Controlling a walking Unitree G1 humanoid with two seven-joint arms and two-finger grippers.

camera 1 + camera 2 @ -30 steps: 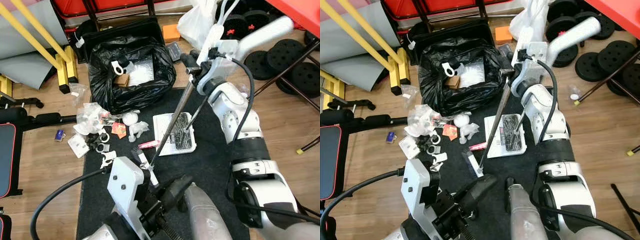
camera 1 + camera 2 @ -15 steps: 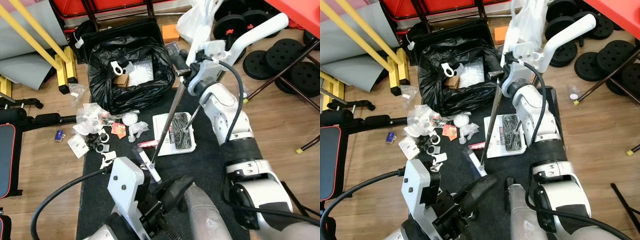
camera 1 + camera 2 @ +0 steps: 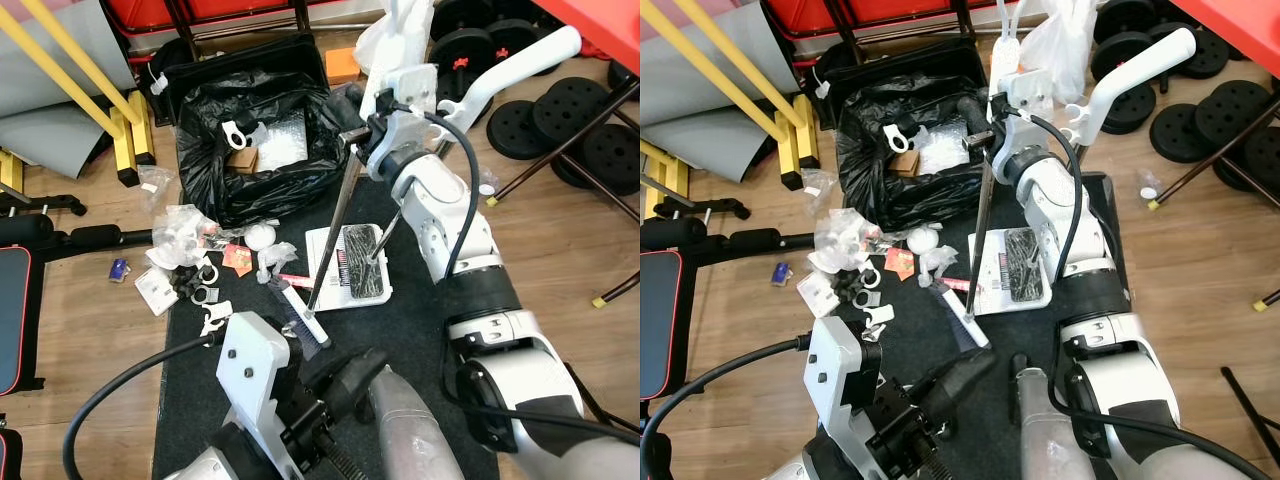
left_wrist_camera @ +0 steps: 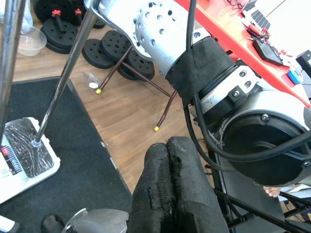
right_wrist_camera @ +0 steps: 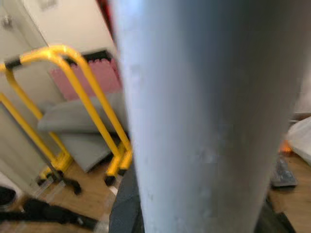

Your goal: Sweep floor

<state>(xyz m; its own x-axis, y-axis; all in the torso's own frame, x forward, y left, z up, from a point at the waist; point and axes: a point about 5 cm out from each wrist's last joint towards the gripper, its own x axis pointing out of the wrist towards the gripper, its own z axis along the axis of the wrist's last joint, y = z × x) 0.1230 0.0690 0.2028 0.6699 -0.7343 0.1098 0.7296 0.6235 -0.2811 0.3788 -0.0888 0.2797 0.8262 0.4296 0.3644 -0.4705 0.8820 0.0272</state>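
Observation:
My right gripper (image 3: 354, 130) is shut on the silver broom handle (image 3: 335, 215), above the near rim of the black bin bag (image 3: 260, 150). The handle runs down to the dark-bristled broom head (image 3: 300, 318) on the black mat (image 3: 420, 330). Beside the head lies a white dustpan (image 3: 350, 265) with dark debris in it, and a thin rod rises from it. Litter (image 3: 200, 262) is heaped at the mat's far left corner. My left gripper (image 4: 170, 179) is low at the front, fingers pressed together on nothing. The right wrist view has the handle (image 5: 204, 116) close up.
Weight plates (image 3: 590, 130) and a red table edge (image 3: 600, 20) are on the right. A yellow rack (image 3: 120, 110) and a black bench (image 3: 20, 300) stand on the left. A white plastic bag (image 3: 400, 40) and an orange box (image 3: 342, 65) lie behind the bin bag.
My right gripper has carried the top of the broom handle to the left, so the handle stands steeper. The broom head has turned a little on the mat. The left arm has stayed put.

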